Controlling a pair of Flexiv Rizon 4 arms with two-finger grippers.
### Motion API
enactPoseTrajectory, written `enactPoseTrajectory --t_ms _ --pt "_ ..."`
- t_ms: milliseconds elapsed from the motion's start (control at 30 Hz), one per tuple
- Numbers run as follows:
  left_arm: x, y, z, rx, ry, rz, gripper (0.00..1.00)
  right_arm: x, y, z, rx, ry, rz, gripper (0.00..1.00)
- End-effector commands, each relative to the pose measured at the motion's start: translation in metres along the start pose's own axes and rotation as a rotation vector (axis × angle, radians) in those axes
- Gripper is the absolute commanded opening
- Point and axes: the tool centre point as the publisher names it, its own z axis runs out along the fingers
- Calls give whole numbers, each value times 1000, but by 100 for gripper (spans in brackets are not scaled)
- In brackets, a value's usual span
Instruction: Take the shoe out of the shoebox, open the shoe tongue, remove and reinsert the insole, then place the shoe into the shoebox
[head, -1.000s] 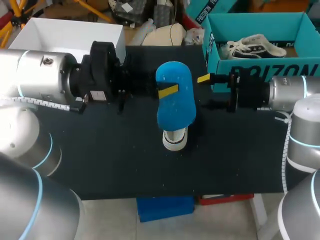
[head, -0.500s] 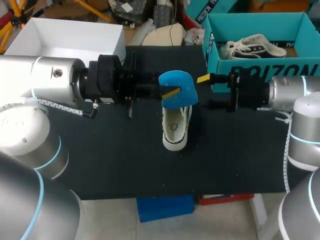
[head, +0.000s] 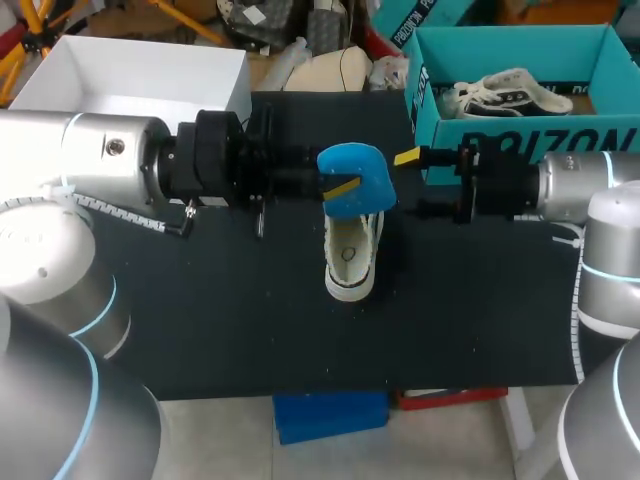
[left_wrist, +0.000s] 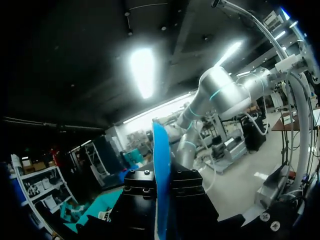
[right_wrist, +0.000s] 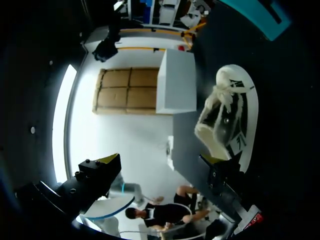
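A white sneaker (head: 351, 256) stands on the black table (head: 220, 320), heel toward the front edge, its opening showing. High above its toe hangs the blue insole (head: 352, 178), with my left gripper (head: 336, 184) shut on it. In the left wrist view the insole (left_wrist: 160, 150) stands edge-on between the black fingers (left_wrist: 140, 186). My right gripper (head: 412, 184) is open beside the shoe's toe, apart from it. In the right wrist view the sneaker (right_wrist: 227, 120) lies ahead of the open right gripper (right_wrist: 162, 161).
The teal shoebox (head: 530, 132) stands at the back right with a second sneaker (head: 505, 92) inside. A white box (head: 140, 70) sits at the back left, also seen as the white box (right_wrist: 177, 82) beyond the shoe.
My left wrist has turned and shifted right, so the insole now shows short and tilted instead of flat and long, uncovering the shoe's opening. The right arm has stayed still.
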Motion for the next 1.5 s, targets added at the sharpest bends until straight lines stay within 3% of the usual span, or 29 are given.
enactPoseTrajectory --t_ms 33,300,400,433,500,633,800,1033,1500 --pt "31 12 -4 61 -5 103 0 -1 0 1 -3 -1 0 100" --pt "54 60 -14 92 -22 354 0 -1 0 1 -3 -1 0 100" --pt "57 82 -13 36 -24 505 0 -1 0 1 -3 -1 0 100" --pt "58 89 -13 51 -26 503 0 -1 0 1 -3 -1 0 100" --pt "58 104 -13 -13 -21 629 0 -1 0 1 -3 -1 0 100" --pt "52 133 -17 -16 -35 689 0 -1 0 1 -3 -1 0 100" --pt "46 162 -27 -121 -53 903 0 -1 0 1 -3 -1 0 100" --pt "33 202 -36 -143 -53 1004 0 -1 0 1 -3 -1 0 100" --pt "33 202 -36 -143 -53 1004 0 -1 0 1 -3 -1 0 100"
